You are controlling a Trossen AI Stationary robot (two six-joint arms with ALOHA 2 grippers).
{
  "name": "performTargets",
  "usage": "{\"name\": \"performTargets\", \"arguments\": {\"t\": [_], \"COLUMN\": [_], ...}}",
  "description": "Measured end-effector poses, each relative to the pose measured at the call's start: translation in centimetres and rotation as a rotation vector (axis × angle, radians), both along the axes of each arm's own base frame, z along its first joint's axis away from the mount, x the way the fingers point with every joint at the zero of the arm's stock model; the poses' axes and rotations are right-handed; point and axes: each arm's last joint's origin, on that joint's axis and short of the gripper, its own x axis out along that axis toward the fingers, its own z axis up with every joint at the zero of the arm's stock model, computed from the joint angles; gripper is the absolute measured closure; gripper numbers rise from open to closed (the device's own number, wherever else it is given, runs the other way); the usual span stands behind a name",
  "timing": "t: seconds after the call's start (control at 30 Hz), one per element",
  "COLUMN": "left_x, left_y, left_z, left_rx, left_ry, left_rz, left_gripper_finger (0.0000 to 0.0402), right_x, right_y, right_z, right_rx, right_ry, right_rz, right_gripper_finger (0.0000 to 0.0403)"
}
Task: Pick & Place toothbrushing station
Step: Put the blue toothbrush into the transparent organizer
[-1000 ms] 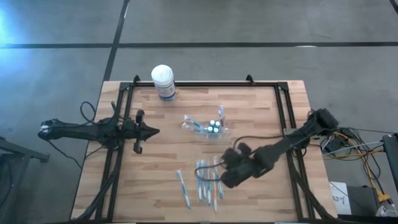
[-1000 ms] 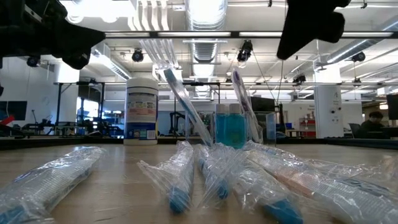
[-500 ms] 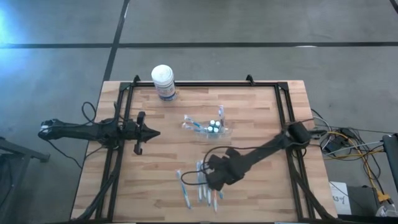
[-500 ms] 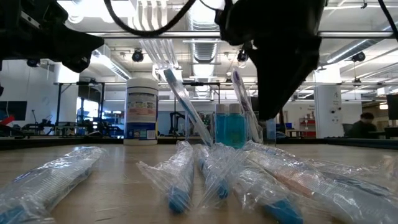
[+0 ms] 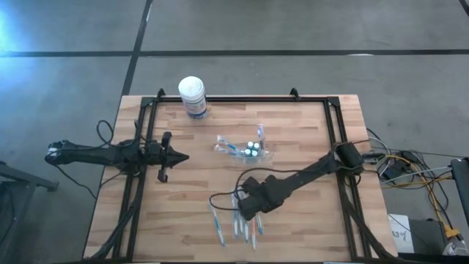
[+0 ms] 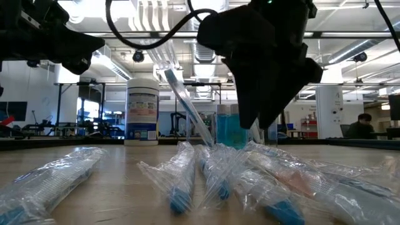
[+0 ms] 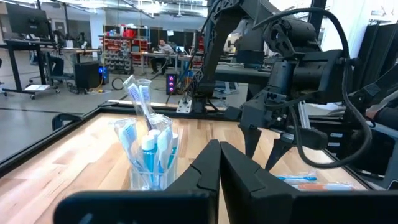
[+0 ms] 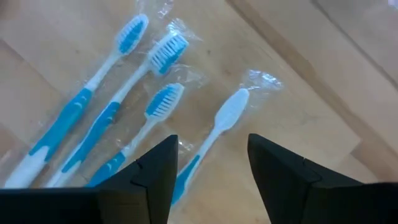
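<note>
Since a second ago your right gripper (image 5: 242, 213) has swung in over the wrapped toothbrushes (image 5: 236, 220), jaws now released | toothbrushing station (image 5: 245, 149) stands mid-worktop (image 5: 293, 132), toothbrushes upright inside | white-lidded canister (image 5: 193, 97) sits at the far edge | your left gripper (image 5: 179, 155) waits left, jaws clenched, empty.

From overhead we look straight down on the whole tabletop (image 5: 308, 125). Our low view sits at its near edge, looking level across. Each wrist view looks past its own fingers (image 8: 155, 168); both right-wrist and low views share the wrapped toothbrushes (image 8: 155, 106).
</note>
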Motion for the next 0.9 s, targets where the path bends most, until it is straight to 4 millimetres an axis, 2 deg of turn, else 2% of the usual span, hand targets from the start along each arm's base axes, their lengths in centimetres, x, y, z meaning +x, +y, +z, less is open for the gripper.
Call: {"name": "performTargets", "arguments": {"t": [0.37,0.57,0.9], "left_x": [0.0,0.0,0.0], "left_y": [0.0,0.0,0.0], "left_z": [0.0,0.0,0.0], "left_rx": [-0.019,-0.019,-0.03], "left_ry": [0.001,0.0,0.0], "left_rz": [0.0,0.0,0.0], "left_gripper_finger": [0.0388,0.0391,0.039], "right_x": [-0.2,-0.2,-1.5], "right_y": [-0.2,0.1,0.1], "right_z": [-2.0,-2.5,-4.1], "right_rx": [0.016,0.027,-0.001], "right_ry": [0.049,0.031,0.132], "right_rz": [-0.06,-0.045,0.164], "right_gripper_finger": [0.0211,0.0212,0.024]}}
